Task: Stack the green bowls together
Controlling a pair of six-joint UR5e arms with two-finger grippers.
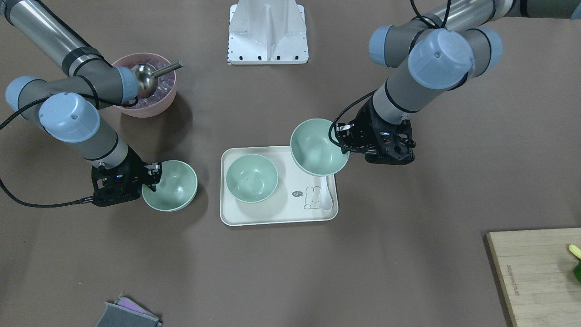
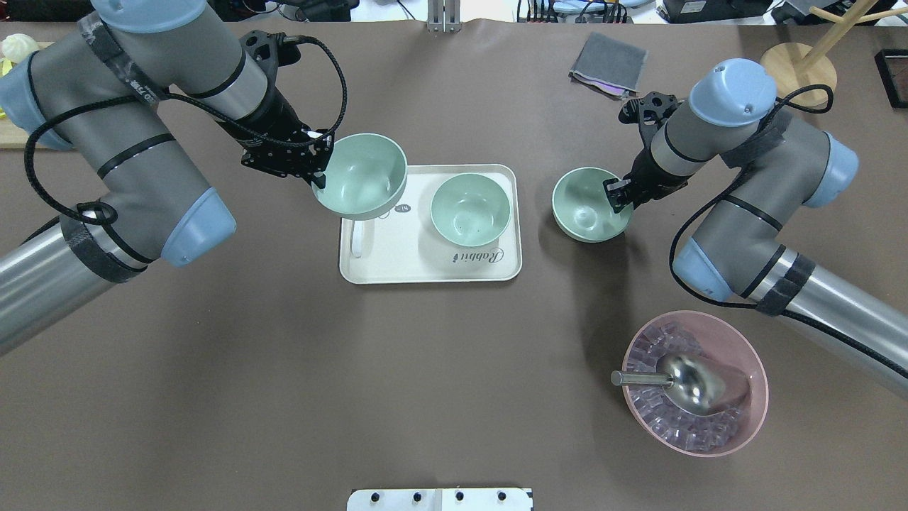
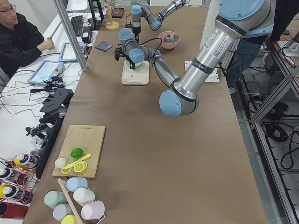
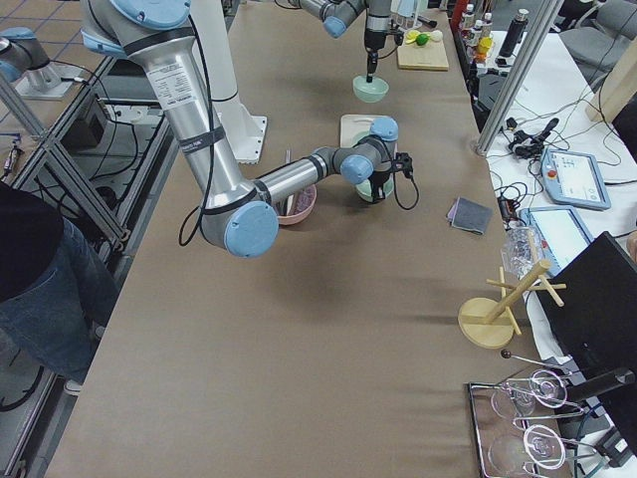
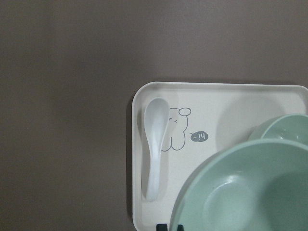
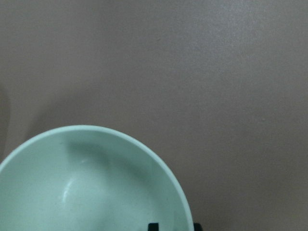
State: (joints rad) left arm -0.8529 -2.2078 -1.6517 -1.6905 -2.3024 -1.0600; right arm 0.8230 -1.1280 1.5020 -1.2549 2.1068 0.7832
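Note:
There are three pale green bowls. One bowl sits on the right part of the cream tray; it also shows in the front view. My left gripper is shut on the rim of a second bowl and holds it tilted above the tray's left end, as the left wrist view shows. My right gripper is closing on the rim of the third bowl, to the right of the tray. This bowl touches the table.
A white spoon lies on the tray under the lifted bowl. A pink bowl with ice and a metal scoop stands near my right arm. A grey cloth lies at the far side, and a wooden board is at a far corner.

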